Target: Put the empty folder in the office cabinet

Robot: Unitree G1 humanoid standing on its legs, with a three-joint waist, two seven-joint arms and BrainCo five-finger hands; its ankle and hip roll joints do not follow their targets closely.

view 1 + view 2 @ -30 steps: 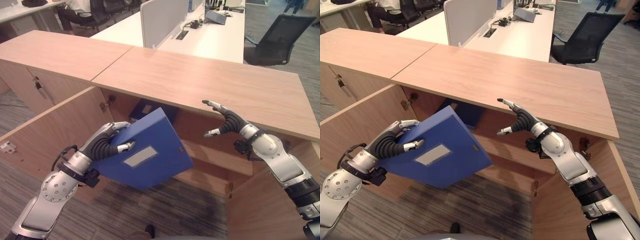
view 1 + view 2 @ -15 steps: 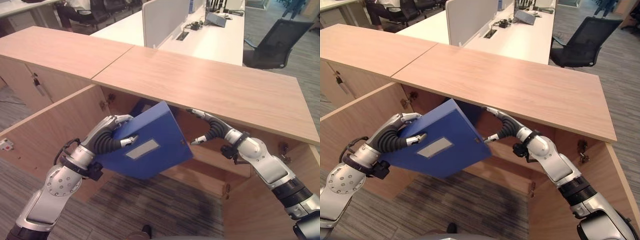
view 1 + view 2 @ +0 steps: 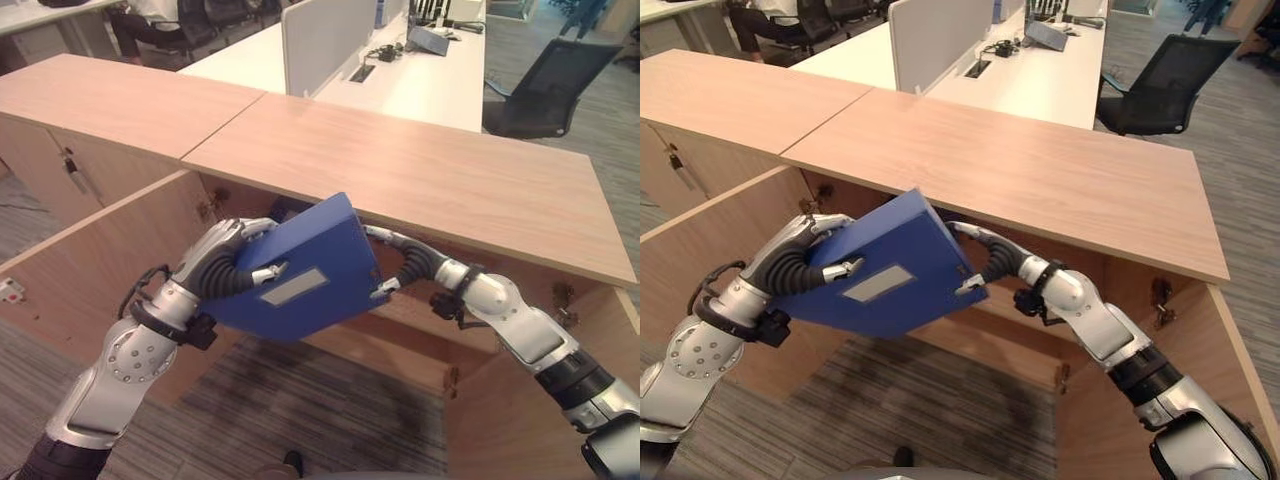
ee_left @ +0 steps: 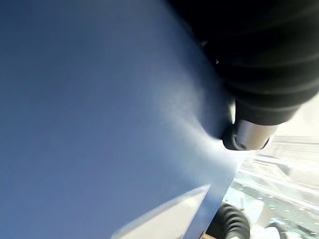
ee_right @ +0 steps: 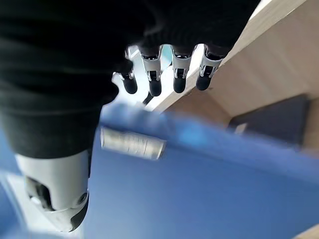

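The blue folder (image 3: 300,270) with a pale label hangs tilted in front of the open cabinet (image 3: 450,170), its upper edge just under the wooden top. My left hand (image 3: 225,270) is shut on its left side, fingers curled over the edge and thumb (image 4: 249,134) pressed on the blue cover (image 4: 99,99). From the right, my right hand (image 3: 410,265) arches round the folder's right edge. Its fingers (image 5: 164,69) stretch past the folder (image 5: 199,174) toward the cabinet's inside, and its thumb touches the lower right corner.
The cabinet's left door (image 3: 100,260) and right door (image 3: 540,420) swing open toward me. A shelf (image 3: 420,320) crosses the inside, and a dark folder (image 5: 271,119) lies flat there. Behind are a white desk (image 3: 400,70), a black office chair (image 3: 545,90) and a seated person (image 3: 140,15).
The left hand has raised the folder and tipped it toward the cabinet opening. The right hand has moved left from open air to the folder's right edge.
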